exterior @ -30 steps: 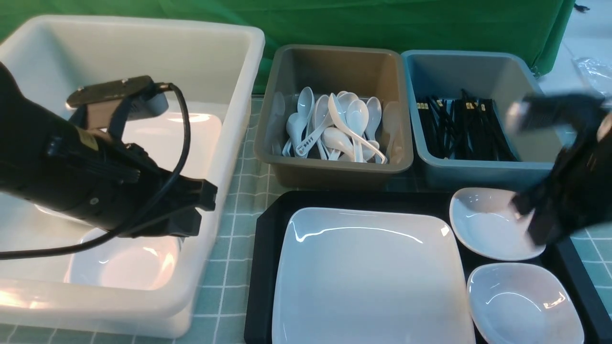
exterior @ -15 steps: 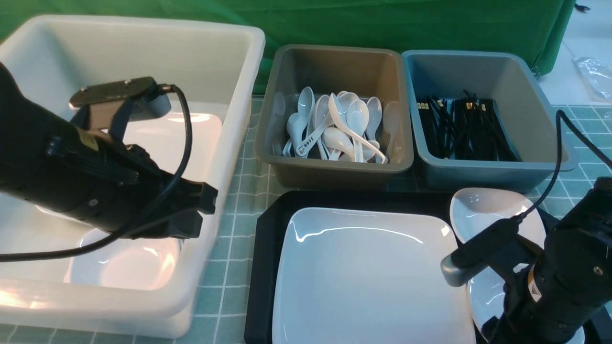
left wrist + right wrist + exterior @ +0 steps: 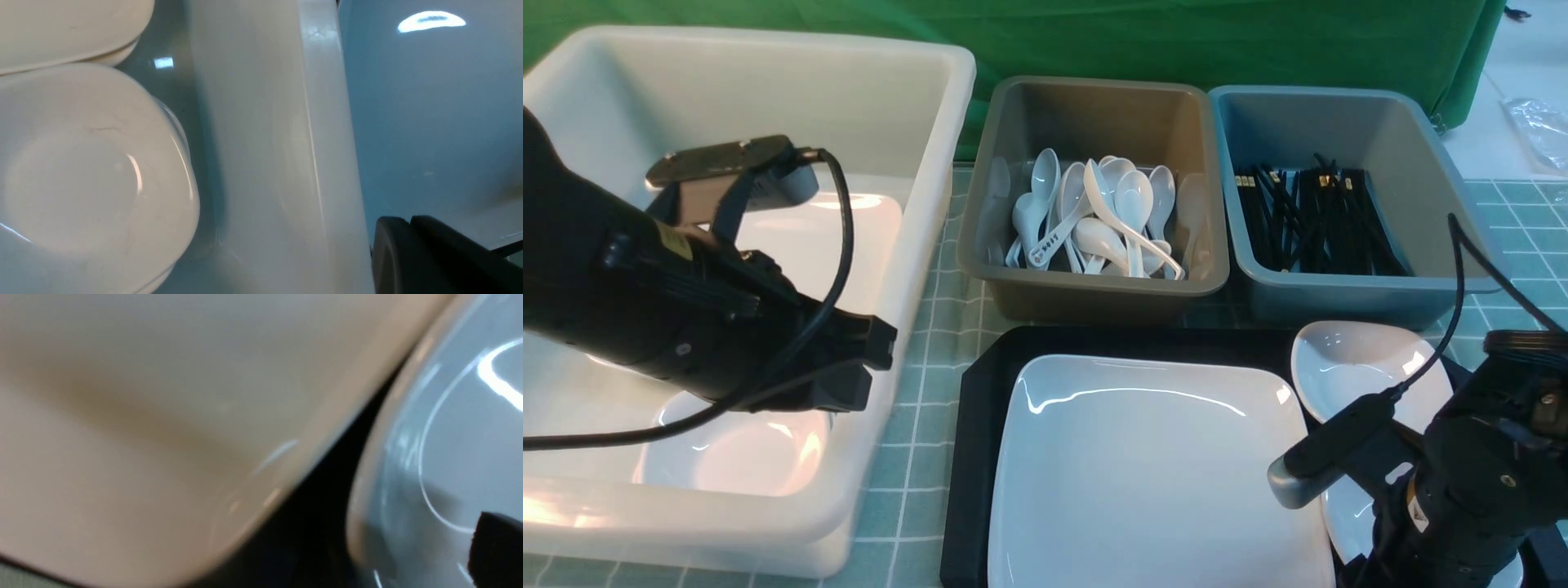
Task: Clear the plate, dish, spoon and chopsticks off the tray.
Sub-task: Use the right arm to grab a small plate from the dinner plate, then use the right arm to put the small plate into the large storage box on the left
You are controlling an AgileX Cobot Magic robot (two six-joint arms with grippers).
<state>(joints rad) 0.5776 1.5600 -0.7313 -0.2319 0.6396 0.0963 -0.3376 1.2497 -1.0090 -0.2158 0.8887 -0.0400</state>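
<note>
White dish (image 3: 1349,513) may skid if the right gripper (image 3: 1357,572), spread unclear, nudges its rim; left gripper's (image 3: 408,223) fingers together.

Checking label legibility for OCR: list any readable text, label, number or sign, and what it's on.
No text reads clearly.
Right arm's warning triangle sticker: lettering too small.
Left arm's yellow label: too small.
Spoon handle: marks, illegible.
Chopsticks: gold marks, too small.
</note>
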